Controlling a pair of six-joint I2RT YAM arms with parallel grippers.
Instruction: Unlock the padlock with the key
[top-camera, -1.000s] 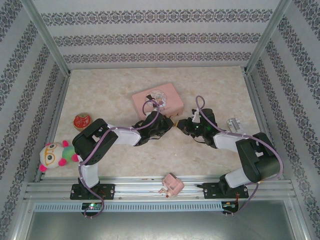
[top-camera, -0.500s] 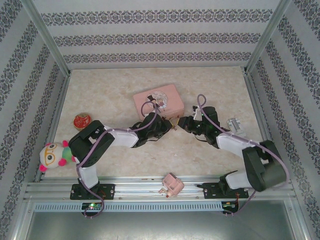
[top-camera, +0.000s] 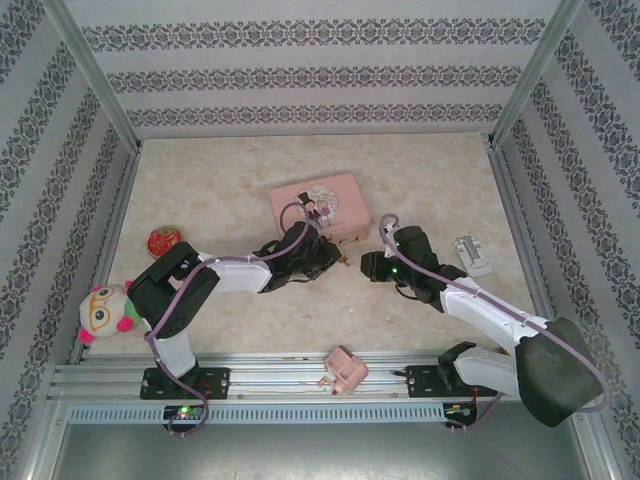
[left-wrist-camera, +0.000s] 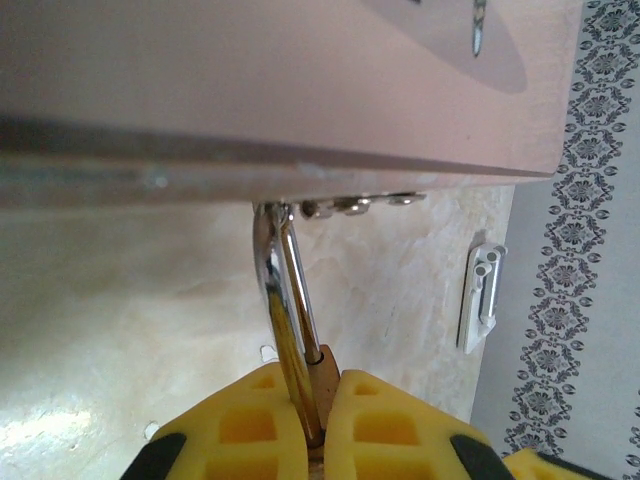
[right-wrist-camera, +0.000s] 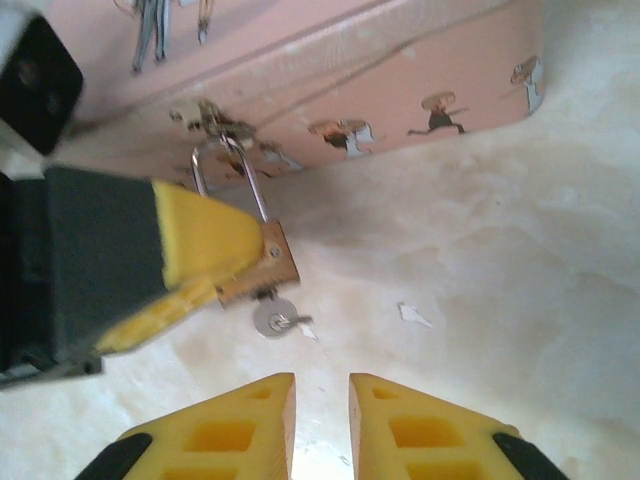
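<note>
Padlock (right-wrist-camera: 262, 262) hangs from the clasp (right-wrist-camera: 215, 120) on the tin's (right-wrist-camera: 420, 90) front wall, shackle through the clasp, brass body just off the tin and low over the bench (right-wrist-camera: 520, 260). Key (right-wrist-camera: 275, 318) is in the keyhole at the body's end away from the tin, round bow sticking out. Left gripper (left-wrist-camera: 310, 405) is closed on the padlock, pads (left-wrist-camera: 380, 420) pressed on either side of the body. Right gripper (right-wrist-camera: 320, 400) is slightly open with a narrow gap and nothing in it. It faces the key from the side away from the tin, near but not touching. Handling, my guess: the padlock is small, light, stiff metal with smooth faces. It would swing on its shackle if freed, so pinch across the flat faces. The key is tiny, thin, rigid and slick. Take it by the bow, pads on both flats, then twist; a loose pinch will likely slip. Hard to see: the key blade is hidden inside the lock, and one shackle leg sits behind the left gripper's finger. Can't tell if the key is turned or the shackle released. In the left wrist view the body is mostly buried between the pads. In the top view padlock and key are too small to make out.
</note>
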